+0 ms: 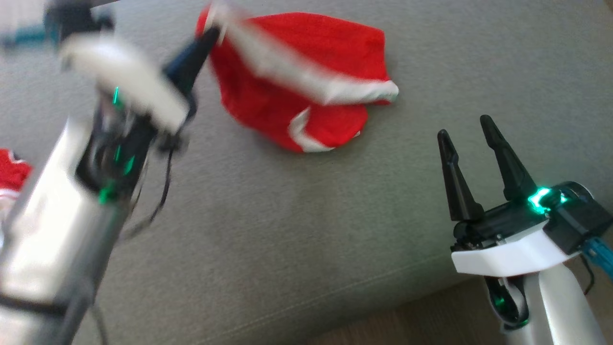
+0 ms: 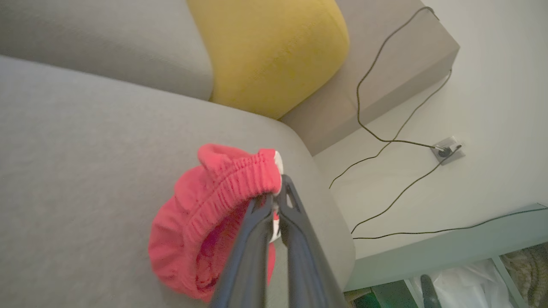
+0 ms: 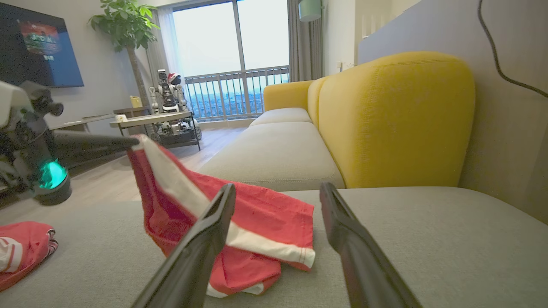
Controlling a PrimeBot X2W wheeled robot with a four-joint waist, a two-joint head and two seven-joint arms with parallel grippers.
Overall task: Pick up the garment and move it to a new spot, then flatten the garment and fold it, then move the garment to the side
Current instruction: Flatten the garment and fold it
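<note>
A: Where is the garment?

B: The red garment, trimmed in white, lies crumpled toward 12 o'clock on the grey sofa seat. Its corner at 10 o'clock is raised off the seat, while the rest lies on the fabric.

A: What holds that corner?

B: The left gripper. Its fingers are pinched narrow on the elastic edge, and the left wrist view shows the hem clamped between the tips.

A: And the other arm?

B: The right gripper sits at 4 o'clock from the garment, well apart from it, with its fingers spread wide and nothing between them.

A: How far along is the robot, then?

B: Early, it seems. The pick-up is under way, but the move to a new spot looks unfinished. Flattening, folding and setting aside are all left.

A: Anything nearby?

B: Another red piece lies at 9 o'clock, apart from the garment. A yellow cushion stands behind the seat.
</note>
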